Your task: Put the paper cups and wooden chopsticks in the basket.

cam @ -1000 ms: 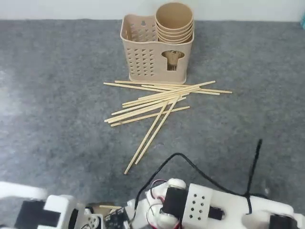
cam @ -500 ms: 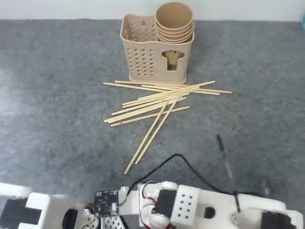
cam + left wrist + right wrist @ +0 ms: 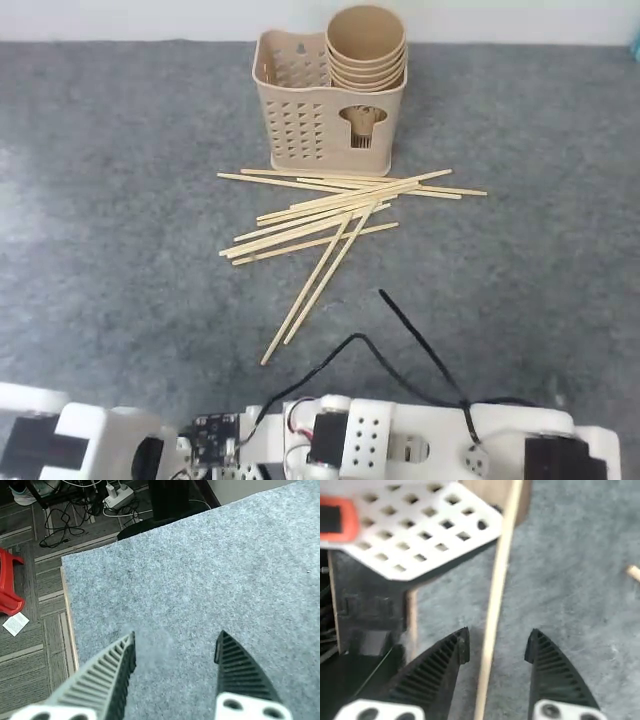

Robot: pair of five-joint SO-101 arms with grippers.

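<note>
Grey felt mat [image 3: 200, 555] under my left gripper [image 3: 175, 652], jaws wide, nothing between them. Right gripper [image 3: 495, 647]: jaws apart too, one wooden chopstick [image 3: 497, 590] running through the gap (contact: cannot tell). Farther out, loose chopsticks [image 3: 330, 210] fanned across the mat. Just behind them, the basket [image 3: 300, 120], paper cups [image 3: 366, 45] stacked in one compartment.

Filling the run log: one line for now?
cups stacked in basket; chopsticks loose on mat; left jaws open; right jaws open
</note>
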